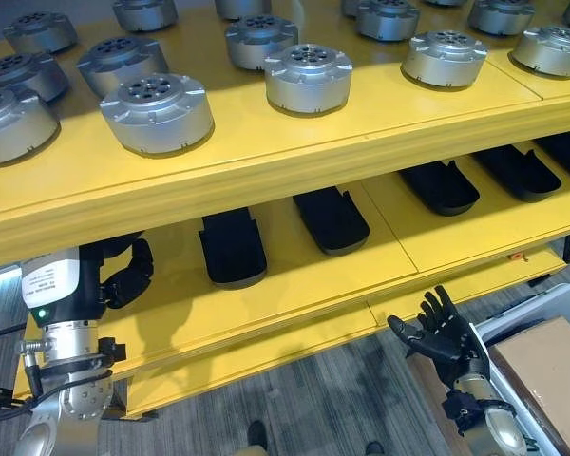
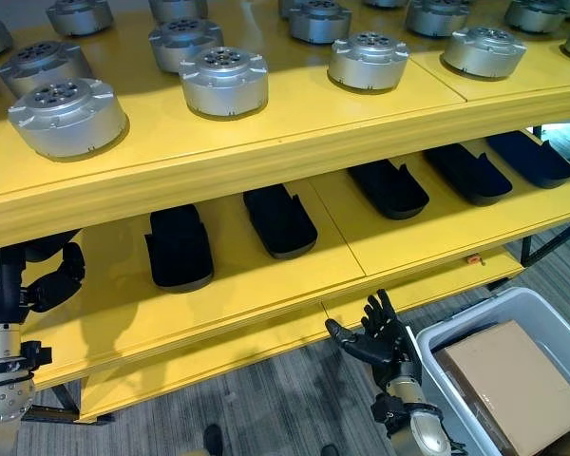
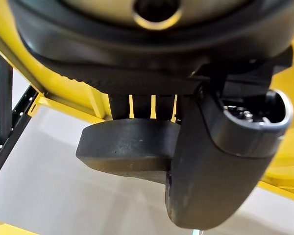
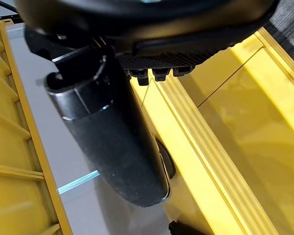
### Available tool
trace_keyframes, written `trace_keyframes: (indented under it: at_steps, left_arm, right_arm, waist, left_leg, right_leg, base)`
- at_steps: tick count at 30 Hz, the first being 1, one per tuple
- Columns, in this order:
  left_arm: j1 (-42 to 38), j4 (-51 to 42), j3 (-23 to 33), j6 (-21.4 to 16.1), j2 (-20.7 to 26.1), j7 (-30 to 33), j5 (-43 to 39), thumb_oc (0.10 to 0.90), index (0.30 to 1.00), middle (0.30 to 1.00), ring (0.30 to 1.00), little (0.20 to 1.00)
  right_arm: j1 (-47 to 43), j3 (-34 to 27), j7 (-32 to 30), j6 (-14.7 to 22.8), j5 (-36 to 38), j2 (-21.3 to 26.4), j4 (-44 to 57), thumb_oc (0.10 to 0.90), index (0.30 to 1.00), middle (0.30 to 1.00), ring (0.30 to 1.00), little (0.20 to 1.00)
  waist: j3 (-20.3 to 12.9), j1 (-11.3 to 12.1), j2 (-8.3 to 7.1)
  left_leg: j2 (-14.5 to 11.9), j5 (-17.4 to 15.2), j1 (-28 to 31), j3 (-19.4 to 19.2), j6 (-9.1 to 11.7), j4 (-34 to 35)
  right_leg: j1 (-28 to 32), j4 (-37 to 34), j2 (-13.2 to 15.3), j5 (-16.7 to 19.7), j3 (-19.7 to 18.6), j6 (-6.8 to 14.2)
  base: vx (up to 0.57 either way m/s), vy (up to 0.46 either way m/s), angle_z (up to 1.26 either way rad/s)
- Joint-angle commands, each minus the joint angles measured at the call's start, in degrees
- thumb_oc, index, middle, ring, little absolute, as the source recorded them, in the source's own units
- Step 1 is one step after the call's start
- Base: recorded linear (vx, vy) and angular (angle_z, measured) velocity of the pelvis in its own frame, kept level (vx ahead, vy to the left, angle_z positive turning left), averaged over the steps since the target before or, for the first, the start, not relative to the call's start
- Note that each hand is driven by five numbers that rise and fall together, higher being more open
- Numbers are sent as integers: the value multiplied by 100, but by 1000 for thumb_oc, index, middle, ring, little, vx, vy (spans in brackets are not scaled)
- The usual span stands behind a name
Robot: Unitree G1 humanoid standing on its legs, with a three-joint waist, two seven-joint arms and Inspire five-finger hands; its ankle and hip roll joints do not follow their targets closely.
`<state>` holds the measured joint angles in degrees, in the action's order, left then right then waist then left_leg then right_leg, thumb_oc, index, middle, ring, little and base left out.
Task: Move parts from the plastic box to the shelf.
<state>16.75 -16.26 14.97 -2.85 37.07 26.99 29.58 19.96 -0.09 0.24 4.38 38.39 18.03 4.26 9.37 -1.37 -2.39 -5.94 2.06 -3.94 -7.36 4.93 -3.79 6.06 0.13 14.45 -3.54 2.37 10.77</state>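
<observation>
Black part [image 3: 127, 152] is gripped by the left hand [image 1: 123, 275] at lower left; right hand [image 1: 442, 332] is held open beside the plastic box [image 2: 541, 313]

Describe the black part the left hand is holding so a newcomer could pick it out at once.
Find the yellow shelf and follow its lower level to the far left end. There the left hand curls around a black part. Unlike the other black parts lying flat along that level, it is held in fingers.

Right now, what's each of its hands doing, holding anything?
Left hand: shut on a black part at the lower shelf.
Right hand: open, empty, beside the plastic box.
</observation>
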Motion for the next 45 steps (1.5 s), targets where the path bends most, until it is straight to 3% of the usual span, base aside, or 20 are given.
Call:
trace_keyframes:
  at_steps: [1,2,3,5,8,9,10,11,13,18,25,26,27,28,31,32,34,37,39,45]
  left_arm:
    - [-538,-472,614,-202,441,577,25,400,300,300,300,300]
    - [-546,-469,615,-202,442,577,26,400,300,300,300,300]
    - [-608,-502,555,-220,449,545,22,400,300,300,300,300]
    - [-640,-514,539,-236,448,552,3,400,300,300,300,300]
    - [-653,-550,523,-227,342,534,-30,400,300,300,300,300]
    - [-654,-551,523,-227,342,533,-30,400,300,300,300,300]
    - [-630,-494,458,-221,262,440,-12,400,300,300,300,300]
    - [-621,-498,452,-214,230,319,32,400,300,300,300,300]
    - [-596,-485,423,-190,132,249,29,400,300,300,300,300]
    - [-498,-467,371,-236,-10,176,155,400,300,300,300,300]
    - [-398,-412,193,-256,-209,87,72,400,300,300,300,300]
    - [-477,-396,100,-271,-235,63,19,400,300,300,300,300]
    - [-514,-397,80,-280,-256,60,-37,400,300,300,300,300]
    - [-517,-395,83,-281,-257,60,-38,400,300,300,300,300]
    - [-416,-378,116,-266,-302,151,-94,400,300,300,300,300]
    - [-409,-379,117,-267,-303,152,-95,400,300,300,300,300]
    - [-334,-419,194,-208,-322,321,-222,400,300,300,300,300]
    - [-379,-427,156,-195,-322,392,-182,400,300,300,300,300]
    - [-538,-369,-6,-128,-194,307,-14,400,300,300,300,300]
    - [-637,-387,-234,-251,-116,207,-99,400,300,300,300,300]
  right_arm:
    - [-350,-193,118,432,-87,166,479,900,1000,1000,1000,1000]
    - [-357,-195,118,432,-88,165,479,900,1000,1000,1000,1000]
    - [-416,-169,89,437,-121,140,436,900,1000,1000,1000,1000]
    - [-497,-136,74,452,-162,145,415,900,1000,1000,1000,1000]
    - [-653,4,85,457,-238,157,326,900,1000,1000,1000,1000]
    - [-654,4,85,457,-238,157,325,900,1000,1000,1000,1000]
    - [-674,39,174,464,-211,177,291,900,1000,1000,1000,1000]
    - [-687,95,185,478,-176,225,318,900,1000,1000,1000,1000]
    - [-678,161,217,493,-89,246,327,900,1000,1000,1000,1000]
    - [-569,179,218,462,-114,327,407,900,1000,1000,1000,1000]
    - [-445,25,124,499,-32,396,513,900,1000,1000,1000,1000]
    - [-426,-27,110,519,-14,438,548,900,1000,1000,1000,1000]
    - [-434,-57,70,530,-16,496,552,900,1000,1000,1000,1000]
    - [-440,-57,69,530,-16,498,551,900,1000,1000,1000,1000]
    - [-421,-37,40,504,35,503,514,900,1000,1000,1000,1000]
    - [-417,-34,40,504,36,504,515,900,1000,1000,1000,1000]
    - [-342,-42,-12,566,141,527,537,900,1000,1000,1000,1000]
    - [-349,-5,-6,601,257,570,543,900,1000,1000,1000,1000]
    - [-306,-90,-64,642,223,538,506,900,1000,1000,1000,1000]
    - [-155,-277,-162,631,270,336,513,900,1000,1000,1000,1000]
  waist:
    - [-369,-90,-145]
    - [-381,-77,-149]
    - [-319,-112,-83]
    - [-266,-105,-16]
    - [-161,16,155]
    - [-159,13,154]
    - [-112,-145,163]
    - [-108,-115,112]
    - [-126,-78,71]
    - [-215,-81,34]
    - [-147,-95,81]
    - [-3,-176,55]
    - [84,-245,1]
    - [99,-237,17]
    - [32,-228,-10]
    - [23,-231,-13]
    - [-36,-299,182]
    - [-52,-329,329]
    - [-158,-473,484]
    - [-175,-537,496]
  left_leg:
    - [-68,-753,-337,101,-415,-845]
    - [-62,-713,-358,84,-426,-823]
    - [73,-792,-268,79,-555,-744]
    - [114,-727,-236,24,-616,-627]
    - [238,-715,-4,-167,-686,-319]
    - [240,-713,-2,-165,-685,-317]
    - [379,-586,140,-80,-716,-85]
    - [497,-500,253,-123,-713,52]
    - [570,-449,378,-145,-682,195]
    - [632,-401,457,-130,-608,255]
    - [587,-340,199,-63,-398,-358]
    - [428,-257,-78,-92,-238,-1021]
    - [4,-223,-126,-217,-155,-1434]
    - [-24,-261,-143,-216,-146,-1496]
    - [-492,-123,23,51,-165,-1261]
    - [-491,-103,32,50,-158,-1230]
    - [-1427,914,326,461,80,-155]
    - [-1596,1169,558,696,208,383]
    - [-1762,1054,645,224,406,670]
    - [-1418,315,499,73,376,169]
  right_leg:
    - [13,461,408,666,-13,131]
    - [-29,459,414,695,-36,134]
    - [-263,805,487,1110,-107,110]
    - [-496,1002,447,1180,-110,47]
    - [-815,1551,292,647,735,-130]
    - [-815,1556,294,644,736,-130]
    - [-1188,1901,-755,-99,425,-258]
    - [-1152,1763,-1152,-363,427,-430]
    - [-1115,1593,-1445,-454,553,-654]
    - [-703,858,-1545,-347,228,-788]
    - [-319,368,-1458,-215,514,-923]
    - [-283,446,-1416,-272,631,-1022]
    - [-303,546,-1332,-334,672,-1086]
    - [-304,566,-1352,-346,665,-1094]
    - [-384,700,-1258,-419,600,-1040]
    - [-393,708,-1258,-422,600,-1045]
    - [-706,1231,-1134,-607,544,-916]
    - [-1096,1800,-1101,-788,478,-877]
    - [-1234,2107,-961,-939,606,-809]
    - [-869,1761,-529,-690,663,-536]
  base:
    - [4,206,-1]
    - [-21,241,-4]
    - [-58,267,-9]
    - [-58,242,-9]
    - [-26,233,-33]
    - [-1,227,-47]
    - [28,188,-35]
    - [29,212,-16]
    - [4,58,-2]
    - [-17,-37,3]
    - [-49,-80,16]
    - [-159,-64,68]
    - [-157,-62,83]
    - [-83,32,65]
    - [-6,44,7]
    - [49,114,-8]
    - [45,255,12]
    - [-27,212,-3]
    - [-17,295,-24]
    - [56,210,26]
